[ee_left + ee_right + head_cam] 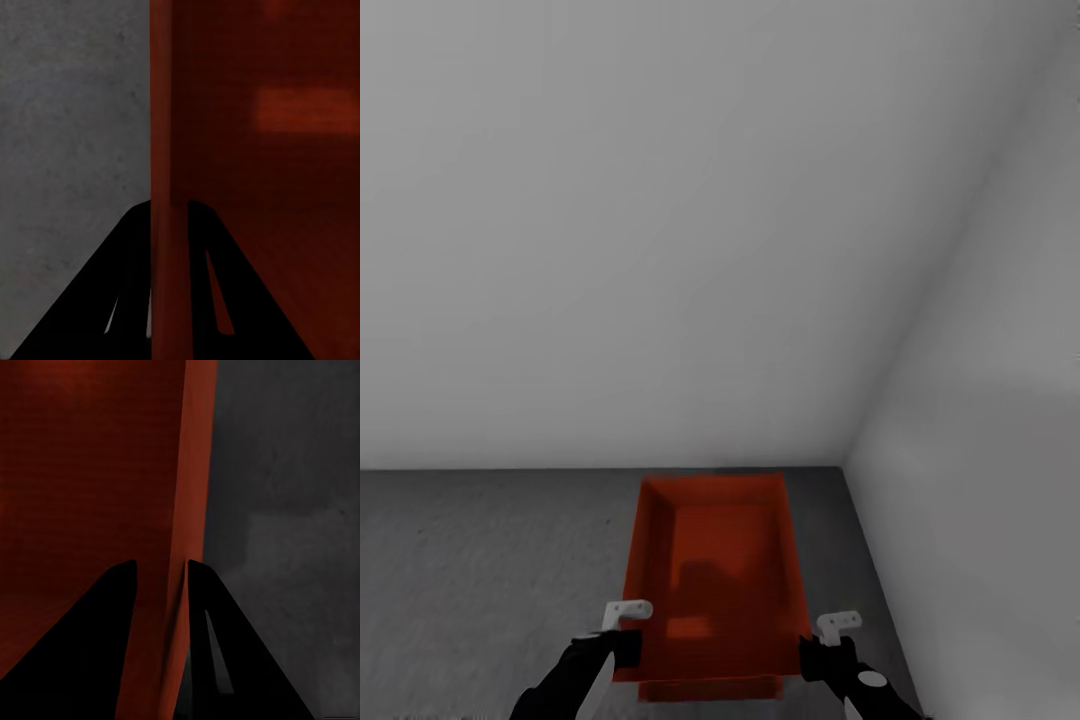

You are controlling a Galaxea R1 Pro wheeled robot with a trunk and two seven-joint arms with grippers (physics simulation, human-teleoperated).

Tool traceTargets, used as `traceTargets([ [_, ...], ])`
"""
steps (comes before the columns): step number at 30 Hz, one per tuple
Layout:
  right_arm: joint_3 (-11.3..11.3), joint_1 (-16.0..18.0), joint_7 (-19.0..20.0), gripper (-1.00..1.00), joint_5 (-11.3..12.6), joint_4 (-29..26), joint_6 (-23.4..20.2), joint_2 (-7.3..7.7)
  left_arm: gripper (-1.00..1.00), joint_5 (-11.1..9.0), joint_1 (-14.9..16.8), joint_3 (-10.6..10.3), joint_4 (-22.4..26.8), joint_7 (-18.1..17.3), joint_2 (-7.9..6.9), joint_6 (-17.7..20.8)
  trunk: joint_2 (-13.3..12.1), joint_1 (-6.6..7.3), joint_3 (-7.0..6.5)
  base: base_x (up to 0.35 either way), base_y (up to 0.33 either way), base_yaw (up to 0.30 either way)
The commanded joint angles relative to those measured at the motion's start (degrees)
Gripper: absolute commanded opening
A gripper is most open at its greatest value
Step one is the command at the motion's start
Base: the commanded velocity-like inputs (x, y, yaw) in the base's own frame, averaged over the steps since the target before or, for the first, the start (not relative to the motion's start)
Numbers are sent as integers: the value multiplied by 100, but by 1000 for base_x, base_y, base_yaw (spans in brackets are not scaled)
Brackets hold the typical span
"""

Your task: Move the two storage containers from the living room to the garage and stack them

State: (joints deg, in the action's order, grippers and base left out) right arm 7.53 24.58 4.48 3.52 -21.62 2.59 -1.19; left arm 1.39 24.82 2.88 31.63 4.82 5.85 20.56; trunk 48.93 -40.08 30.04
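You held the rust-red open-top box (715,580) with both grippers (628,612) (838,625) clenched on its side walls; lowering it level onto the other red box mattered.

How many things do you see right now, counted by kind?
Storage containers: 2
Hands: 2, the left hand and the right hand, each astride a side wall of the upper box
Total: 4

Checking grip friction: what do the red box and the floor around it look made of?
The red box looks like smooth rigid plastic: plain thin walls with a faint sheen, though painted metal is possible. The floor looks like rough matte concrete: dark grey and mottled.
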Motion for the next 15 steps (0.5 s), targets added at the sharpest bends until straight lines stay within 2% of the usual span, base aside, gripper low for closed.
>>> traceTargets([
  [1,293,-6,36,-100,61,8,22,-22,-100,132,5,134,169,36,12,44,46,-20,24,-280,0,0],
  [4,293,-6,36,-100,61,8,23,-22,-100,133,5,134,169,37,16,38,167,-86,78,-200,0,0],
  [8,293,-6,36,-100,61,8,25,-22,-100,133,5,134,171,37,20,36,327,-174,150,-50,0,0],
  [15,293,-6,36,-100,61,8,23,-22,-100,133,5,142,175,37,23,36,327,-174,150,-6,0,0],
])
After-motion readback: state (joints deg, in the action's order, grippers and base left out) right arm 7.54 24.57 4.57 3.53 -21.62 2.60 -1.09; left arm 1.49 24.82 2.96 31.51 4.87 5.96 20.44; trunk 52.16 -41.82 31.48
